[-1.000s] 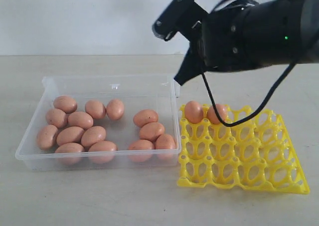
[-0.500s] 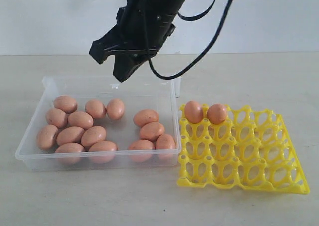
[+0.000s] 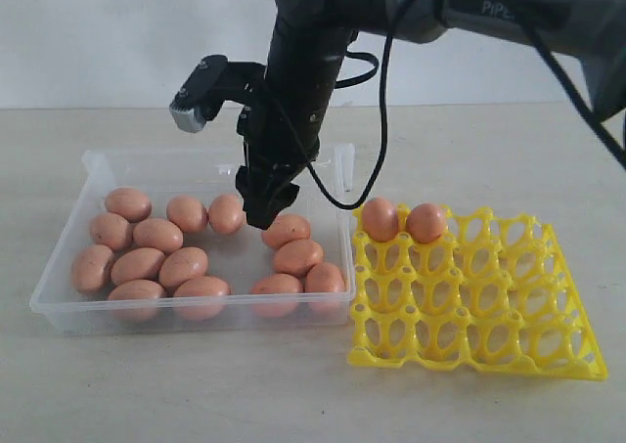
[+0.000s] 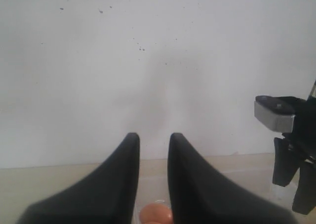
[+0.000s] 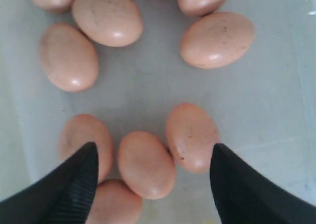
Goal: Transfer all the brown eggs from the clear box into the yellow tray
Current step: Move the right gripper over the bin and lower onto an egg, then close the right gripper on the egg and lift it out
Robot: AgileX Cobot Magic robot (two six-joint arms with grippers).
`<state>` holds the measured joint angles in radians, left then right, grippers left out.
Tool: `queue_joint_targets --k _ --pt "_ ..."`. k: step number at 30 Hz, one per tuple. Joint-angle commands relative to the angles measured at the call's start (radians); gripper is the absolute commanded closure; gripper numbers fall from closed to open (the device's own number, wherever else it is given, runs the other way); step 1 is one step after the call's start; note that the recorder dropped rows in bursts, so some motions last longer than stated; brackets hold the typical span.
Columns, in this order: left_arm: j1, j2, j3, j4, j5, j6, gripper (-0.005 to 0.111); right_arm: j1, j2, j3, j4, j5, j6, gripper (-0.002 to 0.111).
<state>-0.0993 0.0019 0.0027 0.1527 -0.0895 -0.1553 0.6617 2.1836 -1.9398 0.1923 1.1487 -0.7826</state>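
We see our right pincer (image 5: 154, 147) gaping empty over pinkish-brown oval eggs (image 5: 107, 16) in the clear plastic box (image 3: 215, 154); left pincer (image 4: 153, 136) barely parted.

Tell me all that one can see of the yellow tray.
The yellow tray is a bright yellow lattice of open cups with raised pegs, plastic by its look. It lies flat on the table, close beside the clear box, on its right. Two brown eggs fill its far-left cups; the rest are empty.
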Motion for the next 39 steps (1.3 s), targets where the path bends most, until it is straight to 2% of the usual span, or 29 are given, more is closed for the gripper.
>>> queue_joint_targets --k 1,5,15,30,34,39 --pt "-0.003 -0.002 -0.003 -0.006 -0.015 -0.010 0.085 -0.001 0.049 -0.006 -0.047 -0.054 -0.093 0.043" --pt "-0.003 -0.002 -0.003 -0.006 -0.015 -0.010 0.085 -0.001 0.077 -0.004 -0.058 -0.076 -0.198 0.043" --pt "-0.003 -0.002 -0.003 -0.006 -0.015 -0.010 0.085 -0.003 0.125 -0.004 -0.061 -0.233 -0.194 0.043" --pt "-0.003 -0.002 -0.003 -0.006 -0.015 -0.010 0.085 -0.014 0.191 -0.004 -0.091 -0.222 0.027 0.043" --pt "-0.003 -0.002 -0.003 -0.006 -0.015 -0.010 0.085 -0.022 0.191 -0.004 -0.180 -0.222 0.169 0.043" --pt "-0.003 -0.002 -0.003 -0.006 -0.015 -0.010 0.085 -0.037 0.193 -0.004 -0.180 -0.188 0.287 0.044"
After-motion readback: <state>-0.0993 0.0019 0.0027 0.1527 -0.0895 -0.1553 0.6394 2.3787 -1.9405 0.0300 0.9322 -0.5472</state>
